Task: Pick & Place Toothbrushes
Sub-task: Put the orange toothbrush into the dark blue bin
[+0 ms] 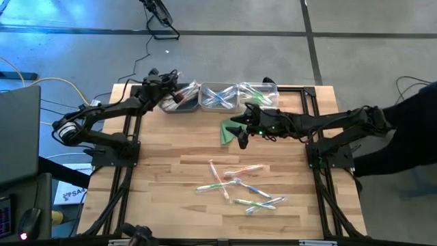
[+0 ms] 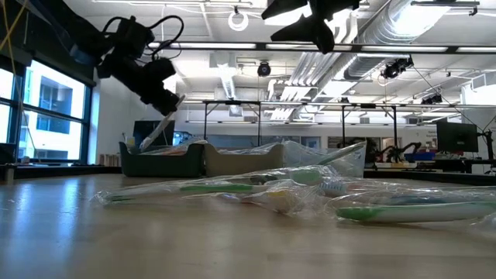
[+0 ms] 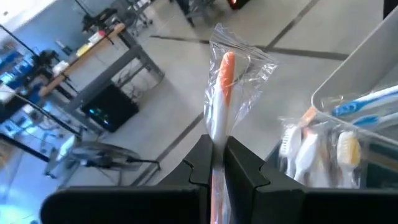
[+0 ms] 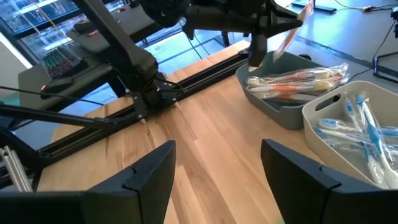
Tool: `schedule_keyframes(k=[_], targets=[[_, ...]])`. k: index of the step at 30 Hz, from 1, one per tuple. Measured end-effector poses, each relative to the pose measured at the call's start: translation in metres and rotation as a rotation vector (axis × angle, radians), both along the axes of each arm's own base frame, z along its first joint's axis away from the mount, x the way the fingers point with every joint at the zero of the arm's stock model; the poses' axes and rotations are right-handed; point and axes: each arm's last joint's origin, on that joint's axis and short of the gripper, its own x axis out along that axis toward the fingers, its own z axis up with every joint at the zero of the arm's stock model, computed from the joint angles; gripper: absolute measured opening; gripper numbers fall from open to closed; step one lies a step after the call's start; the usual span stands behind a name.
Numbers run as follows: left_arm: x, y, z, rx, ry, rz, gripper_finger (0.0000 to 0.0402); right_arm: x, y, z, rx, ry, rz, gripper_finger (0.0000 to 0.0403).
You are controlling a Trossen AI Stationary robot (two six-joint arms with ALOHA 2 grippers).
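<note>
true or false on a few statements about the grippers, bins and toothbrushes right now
1. The left gripper is shut on an orange toothbrush in a clear wrapper. True.
2. The right gripper holds a blue toothbrush. False: it is open and empty.
3. Wrapped toothbrushes lie loose on the table. True.
4. The grey bin is empty. False: it holds orange toothbrushes.
5. The white bin holds blue toothbrushes. True.
</note>
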Motion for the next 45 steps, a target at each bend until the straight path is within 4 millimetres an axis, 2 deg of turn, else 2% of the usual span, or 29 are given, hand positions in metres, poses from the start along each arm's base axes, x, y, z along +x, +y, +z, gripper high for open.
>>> schedule_keyframes(k=[8, 22, 28, 32, 40, 45], targets=[[-0.011, 0.011, -0.004, -0.081, -0.077, -0.036, 0.0017, 0.0, 0.001, 0.0, -0.003, 0.001, 0.001, 0.0229], [0.001, 0.026, -0.044, -0.197, -0.01, -0.006, 0.0017, 0.0, 0.001, 0.0, -0.004, 0.001, 0.001, 0.0229], [0.001, 0.027, -0.045, -0.208, -0.034, 0.006, 0.0021, 0.0, 0.001, 0.0, -0.003, 0.001, 0.002, 0.0229], [0.001, 0.027, -0.045, -0.212, -0.05, 0.025, 0.0051, 0.0, 0.001, 0.0, -0.003, 0.002, 0.002, 0.0229], [0.001, 0.027, -0.045, -0.21, -0.048, 0.035, 0.015, 0.0, 0.001, 0.0, -0.003, 0.003, 0.003, 0.0229], [0.001, 0.027, -0.045, -0.21, -0.05, 0.036, 0.0176, 0.0, 0.001, 0.0, -0.004, 0.003, 0.003, 0.0229]])
